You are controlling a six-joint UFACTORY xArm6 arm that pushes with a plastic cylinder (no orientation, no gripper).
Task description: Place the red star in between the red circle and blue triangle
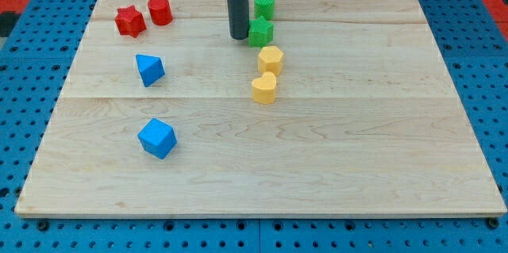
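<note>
A pale wooden table (317, 166) lies over blue pegboard. Your tool is a bare rod with no jaws to spread or press; my tip (239, 38) holds nothing, just left of the green star (261, 32). The red star (129, 21) lies well left of my tip, close beside the red circle (160, 10), with the blue triangle (149, 69) below them.
</note>
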